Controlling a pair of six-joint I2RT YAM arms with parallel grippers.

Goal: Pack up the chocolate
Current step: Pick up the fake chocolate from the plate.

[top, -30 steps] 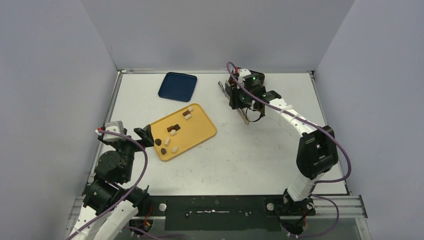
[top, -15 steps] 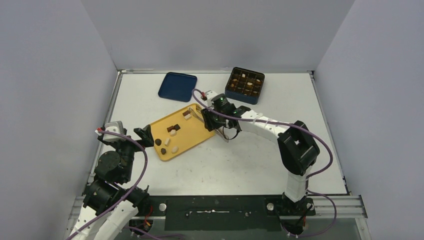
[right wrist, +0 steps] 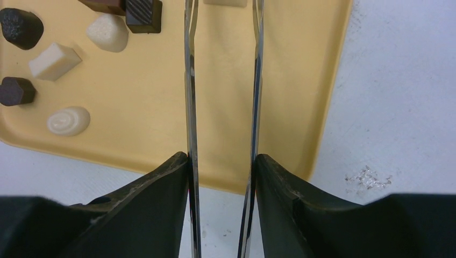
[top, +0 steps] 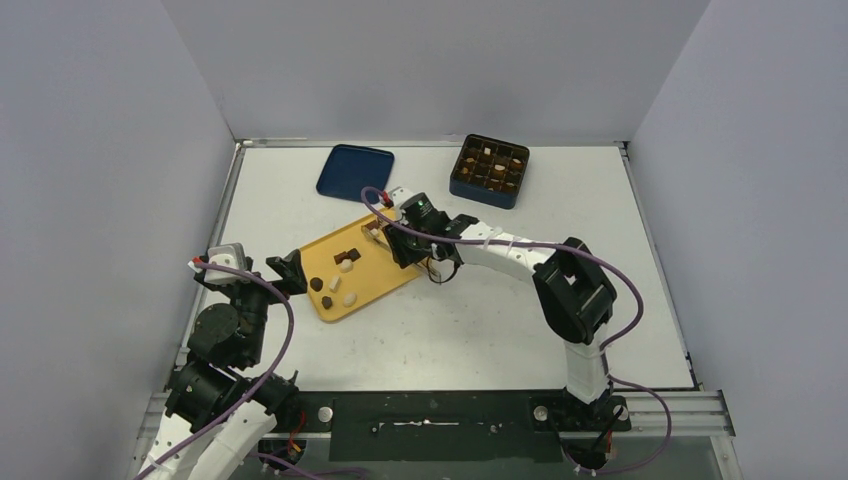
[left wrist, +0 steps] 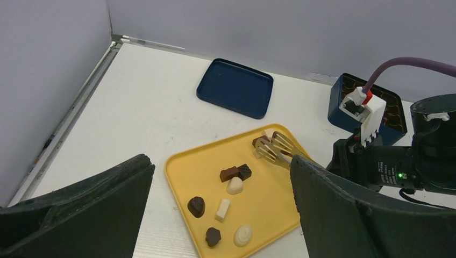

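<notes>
Because the chocolate [top: 346,265] seems too small for bare jaws, the top view shows the right jaws clamped on tongs [top: 376,229] held over the yellow tray [top: 385,268]. From the left wrist, the left jaws gape empty, the tray ahead between them. From the right wrist, pieces lie ahead-left of the jaws.

The right arm [top: 500,248] reaches over the yellow tray [top: 392,272], where loose chocolate pieces [top: 345,263] lie scattered.

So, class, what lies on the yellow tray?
At least eight chocolates, dark, brown and white. Metal tongs reach over the tray's far corner, partly covering two pieces; more may hide beneath.
</notes>
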